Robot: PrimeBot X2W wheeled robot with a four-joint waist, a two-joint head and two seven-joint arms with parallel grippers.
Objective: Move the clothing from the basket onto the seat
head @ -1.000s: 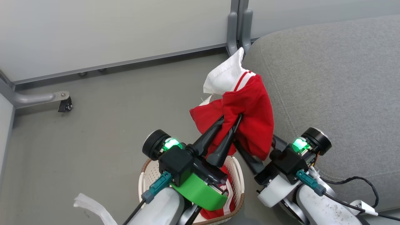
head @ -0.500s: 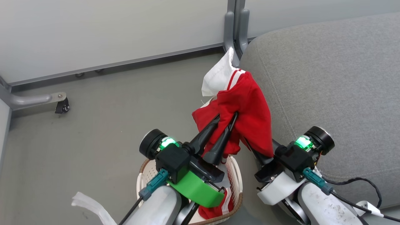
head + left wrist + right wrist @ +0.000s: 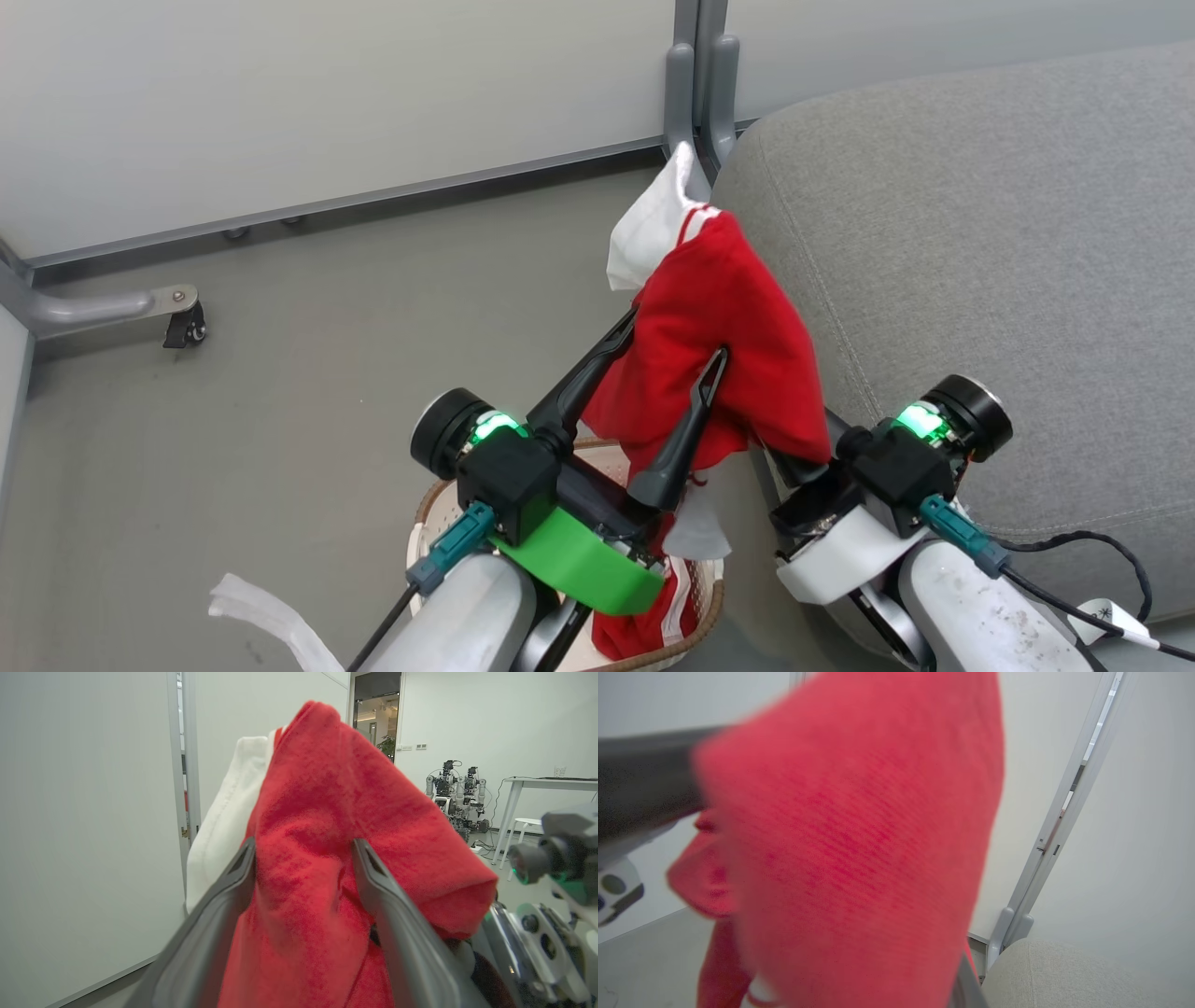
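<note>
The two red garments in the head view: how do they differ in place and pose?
The lifted garment hangs in the air at the right gripper, above the basket; the other garment lies inside the basket. The lifted garment shows a broad white part on top; the other garment shows narrow white stripes and is partly hidden by the left arm. Both are red and white; neither is on the seat.

L gripper (image 3: 675,336) fingers spread wide; R gripper (image 3: 792,459) clamped on clothing (image 3: 719,308), tips hidden.
</note>
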